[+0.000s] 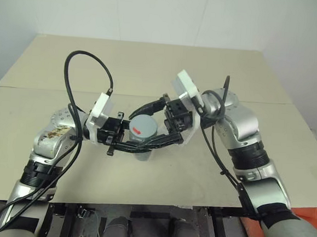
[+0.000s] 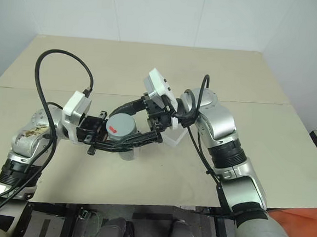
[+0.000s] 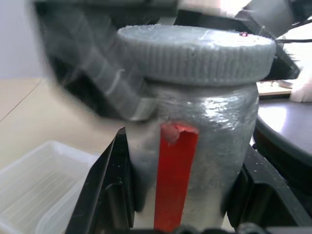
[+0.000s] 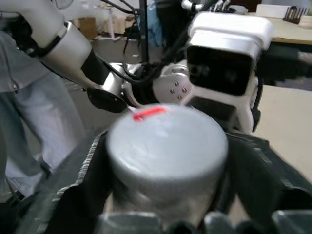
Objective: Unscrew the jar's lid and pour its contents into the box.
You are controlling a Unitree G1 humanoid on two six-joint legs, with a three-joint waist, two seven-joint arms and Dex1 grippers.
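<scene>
My left gripper (image 1: 148,145) is shut on the jar (image 3: 195,146), a clear cylinder with a red strip, and holds it upright above the table. The grey lid (image 1: 143,129) with its red mark sits on the jar's neck. From the other side, my right gripper (image 1: 138,129) reaches in level. It is open, with one finger (image 4: 83,180) on each side of the lid and a small gap showing at each. The contents cannot be made out through the jar wall. The clear box (image 3: 44,195) lies on the table to the right of the jar.
The beige table (image 1: 152,63) stretches wide to the back and both sides, and a seam crosses it at mid-depth. A black cable (image 1: 79,79) arcs up over my left forearm. The table's front edge (image 1: 141,204) runs just under my arms.
</scene>
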